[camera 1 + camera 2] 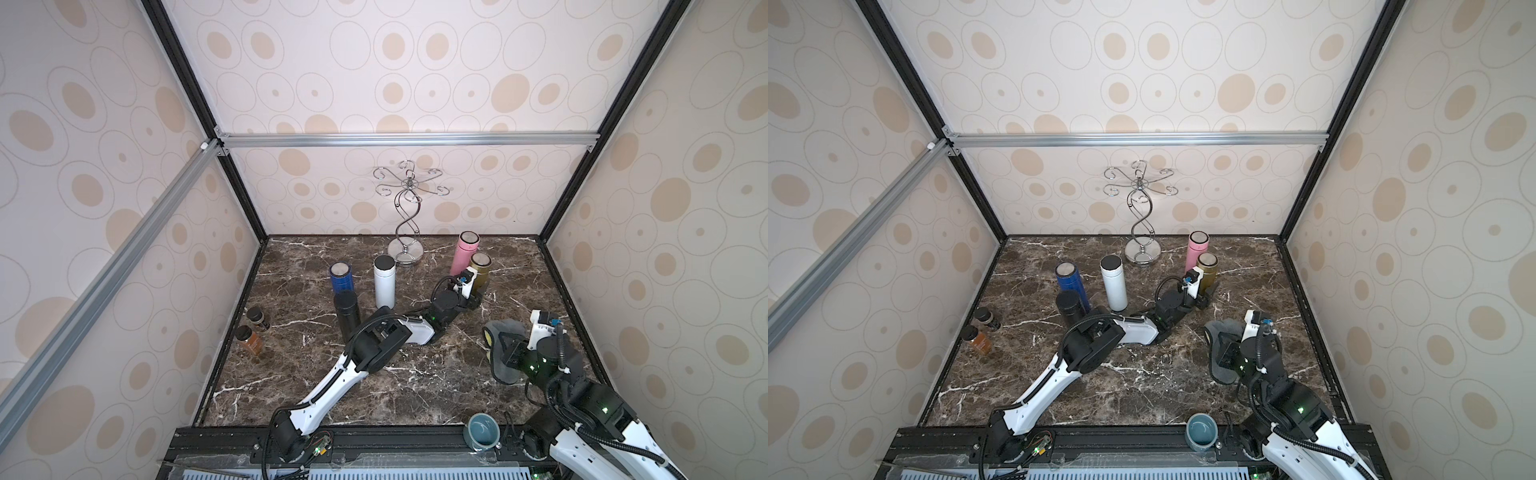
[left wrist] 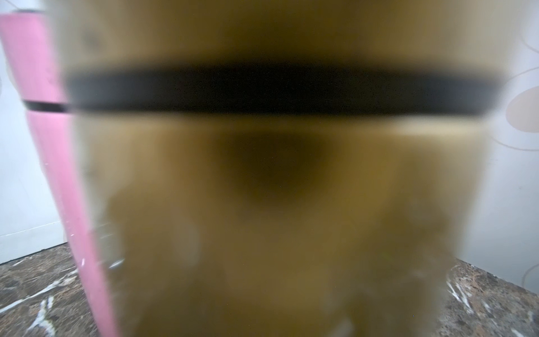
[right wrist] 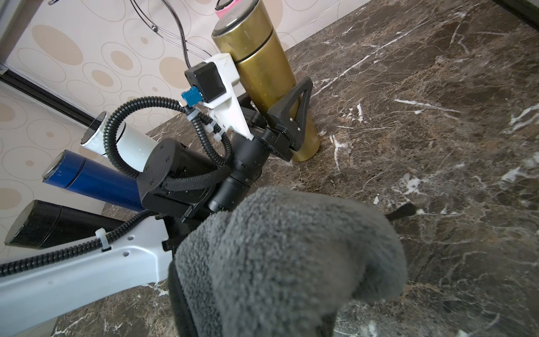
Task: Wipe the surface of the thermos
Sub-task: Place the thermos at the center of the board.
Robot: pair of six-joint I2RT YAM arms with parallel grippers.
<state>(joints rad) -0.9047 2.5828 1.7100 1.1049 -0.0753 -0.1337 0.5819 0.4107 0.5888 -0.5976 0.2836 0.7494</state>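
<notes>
**Key relation.** Left gripper: jaws closed low on the gold thermos, which stands upright toward the back right of the worktop, long axis vertical, just in front of the pink thermos. Right gripper: clamped on the grey cloth, which drapes over its fingers, near the right edge. The gold thermos lies behind the cloth and a little to its left, apart from it. The left arm is on the thermos, and the right arm is judged the one to carry the cloth across to the bare side facing it

**Count, left to right.**
- Jars, brown contents, dark lids: two, at the left edge
- Thermoses: five, namely blue, black, white, pink, gold
- Wire stand: one, at the back edge
- Cloth: one
- Teal cup: one, at the front rail
</notes>
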